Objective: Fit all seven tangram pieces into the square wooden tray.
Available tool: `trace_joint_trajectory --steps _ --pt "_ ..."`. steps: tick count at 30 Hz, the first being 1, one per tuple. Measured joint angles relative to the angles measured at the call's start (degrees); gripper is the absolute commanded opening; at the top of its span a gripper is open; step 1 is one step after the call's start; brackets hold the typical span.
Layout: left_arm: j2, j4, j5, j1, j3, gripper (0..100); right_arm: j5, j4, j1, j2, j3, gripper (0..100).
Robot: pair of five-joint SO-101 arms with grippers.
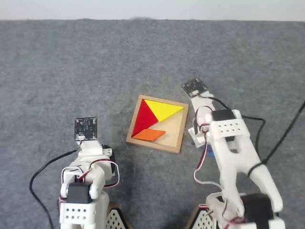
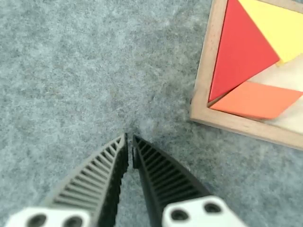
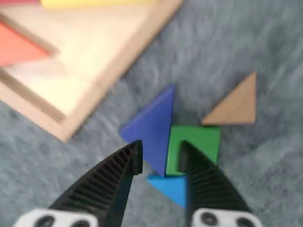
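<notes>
Table (image 1: 71,57): covered with a fuzzy grey cloth.
Back: a pale strip (image 1: 152,8) behind the table.
Light: soft and even.

Tray (image 1: 152,145) holds red triangle (image 1: 142,118), yellow triangle (image 1: 163,109), orange parallelogram (image 1: 149,135); outside: dark-blue triangle (image 3: 151,127), green square (image 3: 195,141), light-blue piece (image 3: 171,186), tan triangle (image 3: 236,106).

A lab test bench is suggested by a table (image 1: 57,57) covered in grey felt and backed by a bare pale wall (image 1: 152,8).

One wooden tray (image 1: 183,129), one orange parallelogram (image 1: 148,135), one green square (image 3: 201,139), five triangles: red (image 1: 141,118), yellow (image 1: 164,109), dark blue (image 3: 152,125), light blue (image 3: 170,187), tan (image 3: 236,106).
</notes>
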Motion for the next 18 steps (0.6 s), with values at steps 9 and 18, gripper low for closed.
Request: trace_joint_trajectory --steps 9,18 --pt "0.00 0.00 0.00 0.00 0.00 1 2.55 -0.26 1.14 8.35 -0.97 19.7" --pt "0.00 0.00 0.00 0.00 0.00 1 5.27 -3.60 5.89 10.64 -2.02 19.8"
